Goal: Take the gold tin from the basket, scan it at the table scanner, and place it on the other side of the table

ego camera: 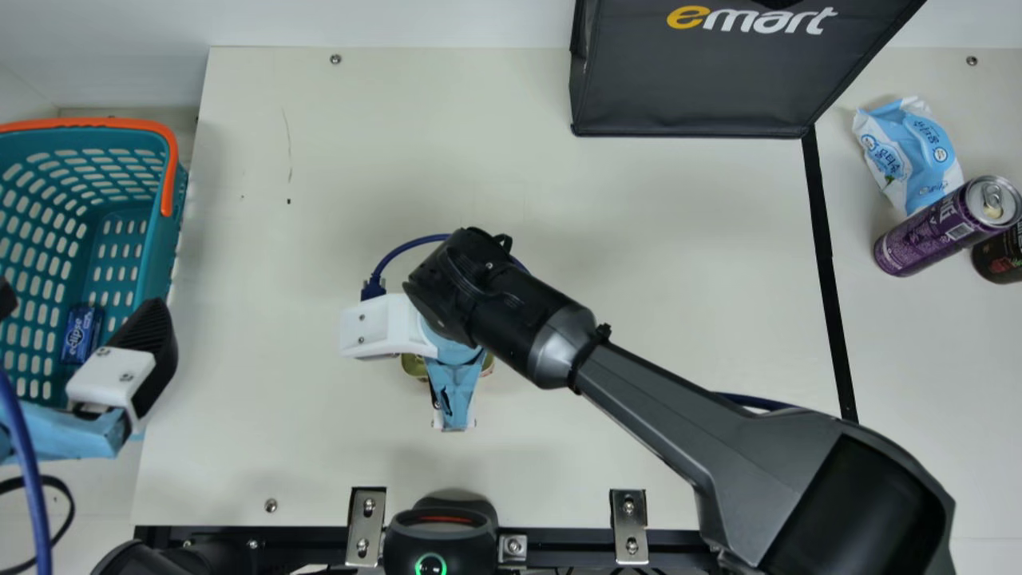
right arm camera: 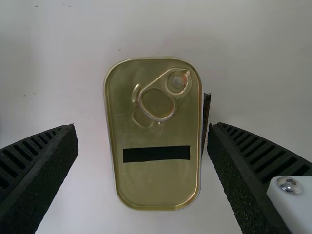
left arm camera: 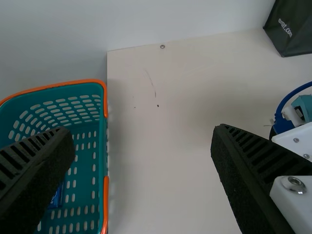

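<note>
While the left gripper [ego camera: 80, 303], lower left of the main view, has fingers wide apart near the basket [ego camera: 148, 259], the right gripper [ego camera: 455, 383], near centre, spreads wide above the gold tin [right arm camera: 156, 178], its lid black-striped; lettering marks the dark bag [ego camera: 679, 88], upper right.

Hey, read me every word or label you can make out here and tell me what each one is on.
"emart": front of the black bag.
"emart.com": the bag's side, by the look of the left wrist view.
"eclipse": the blue pack in the basket.
Too small to read: print on the blue-and-white packet, purple can and dark can.
</note>
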Motion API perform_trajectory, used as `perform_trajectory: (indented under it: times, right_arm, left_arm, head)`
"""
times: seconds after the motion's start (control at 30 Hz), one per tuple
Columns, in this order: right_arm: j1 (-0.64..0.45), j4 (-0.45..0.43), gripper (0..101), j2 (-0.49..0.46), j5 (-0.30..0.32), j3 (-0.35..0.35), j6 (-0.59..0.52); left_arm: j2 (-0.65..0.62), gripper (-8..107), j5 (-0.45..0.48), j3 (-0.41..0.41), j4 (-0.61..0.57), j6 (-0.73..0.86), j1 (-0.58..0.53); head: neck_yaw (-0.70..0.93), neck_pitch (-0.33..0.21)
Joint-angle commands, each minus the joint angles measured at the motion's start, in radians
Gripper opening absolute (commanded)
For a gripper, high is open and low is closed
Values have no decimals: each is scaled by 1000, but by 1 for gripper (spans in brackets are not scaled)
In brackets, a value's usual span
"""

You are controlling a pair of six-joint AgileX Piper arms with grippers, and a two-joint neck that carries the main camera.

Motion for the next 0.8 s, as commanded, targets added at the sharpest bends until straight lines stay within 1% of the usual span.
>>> perform_trajectory:
  times: [0.0,0.4,0.7,0.77]
  right_arm:
    - [2,-2,95,3,-5,3,4]
    - [29,-32,95,29,-70,25,50]
    - [56,-82,95,43,-105,36,107]
    - [63,-100,82,44,-108,38,124]
  left_arm:
    - [0,90,0,0,0,0,0]
    - [0,90,0,0,0,0,0]
    - [0,90,0,0,0,0,0]
    - [0,90,0,0,0,0,0]
  head:
    - [0,-30]
    - [0,-30]
    - [0,-30]
    - [0,-30]
